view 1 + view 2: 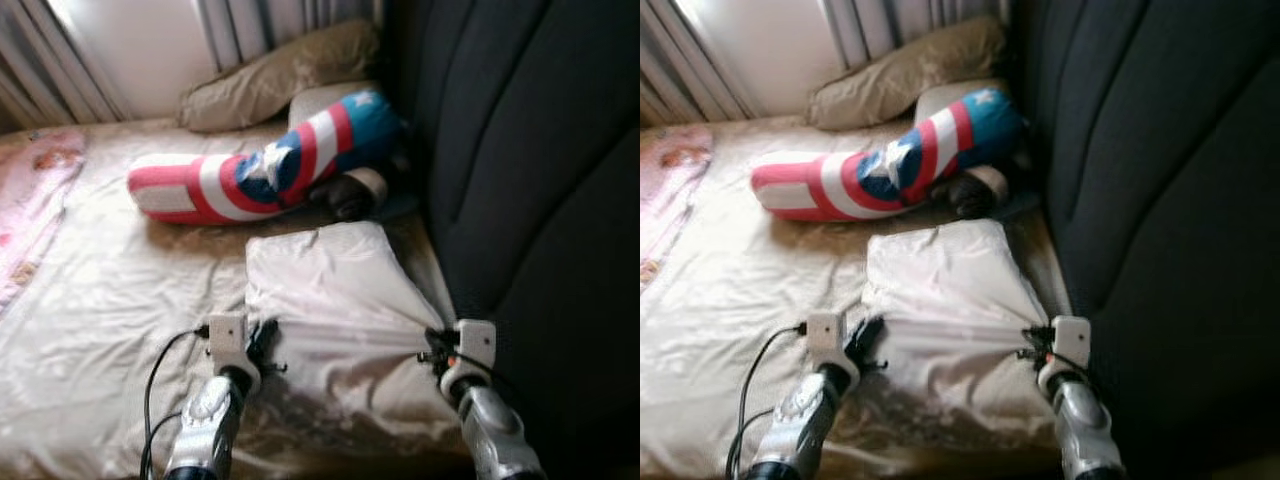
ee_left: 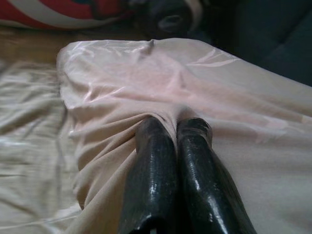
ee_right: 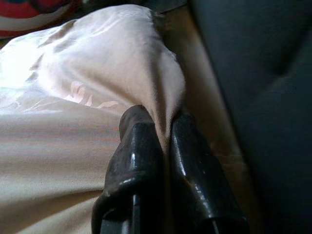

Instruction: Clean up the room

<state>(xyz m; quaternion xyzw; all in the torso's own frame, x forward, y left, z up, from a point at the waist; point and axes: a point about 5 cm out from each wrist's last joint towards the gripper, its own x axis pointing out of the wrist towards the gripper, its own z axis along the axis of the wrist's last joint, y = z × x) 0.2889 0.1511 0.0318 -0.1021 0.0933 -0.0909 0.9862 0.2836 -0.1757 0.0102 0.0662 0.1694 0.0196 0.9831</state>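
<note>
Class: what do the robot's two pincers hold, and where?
Both hold the pale pillowcase: left pincer pinches its left edge, right pincer its right edge.

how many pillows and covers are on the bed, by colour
pale pink pillow, pinched by the left claw and the right claw: 1
red, white and blue bolster: 1
tan pillows: 2
pink blanket: 1
total: 5

Left gripper [image 2: 174,127] pinches the pale pillowcase [image 2: 146,83]; striped cushion [image 2: 58,12] beyond.
</note>
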